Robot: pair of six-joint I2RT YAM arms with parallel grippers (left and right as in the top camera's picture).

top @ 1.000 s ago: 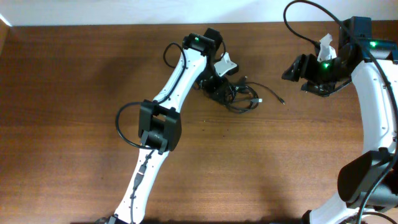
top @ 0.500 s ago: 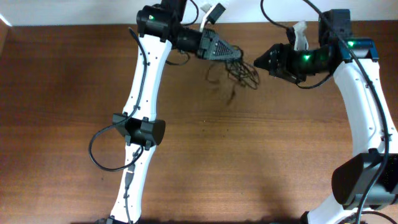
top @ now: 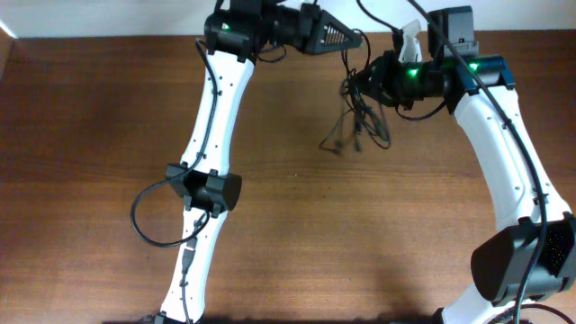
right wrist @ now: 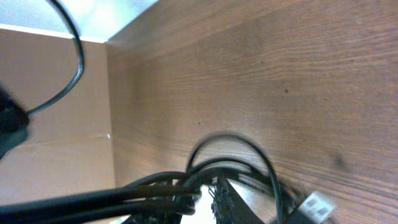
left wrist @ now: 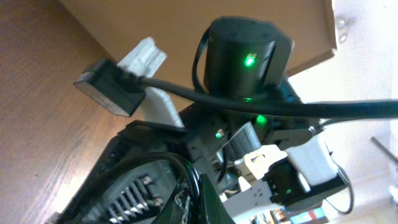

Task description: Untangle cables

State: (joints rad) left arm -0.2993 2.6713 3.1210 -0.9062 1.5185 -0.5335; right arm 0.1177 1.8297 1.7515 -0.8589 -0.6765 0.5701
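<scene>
My left gripper (top: 357, 39) is clamped on the top of the thin black tangled cables (top: 358, 121). They hang in a loose bunch between both raised arms, close to the far edge of the brown wooden table (top: 108, 180), by the pale wall (top: 135, 16). My right gripper (top: 358, 87) sits against the bunch, but I cannot tell whether it has closed on the cords. Broad open wood lies to the left and on the near side.
</scene>
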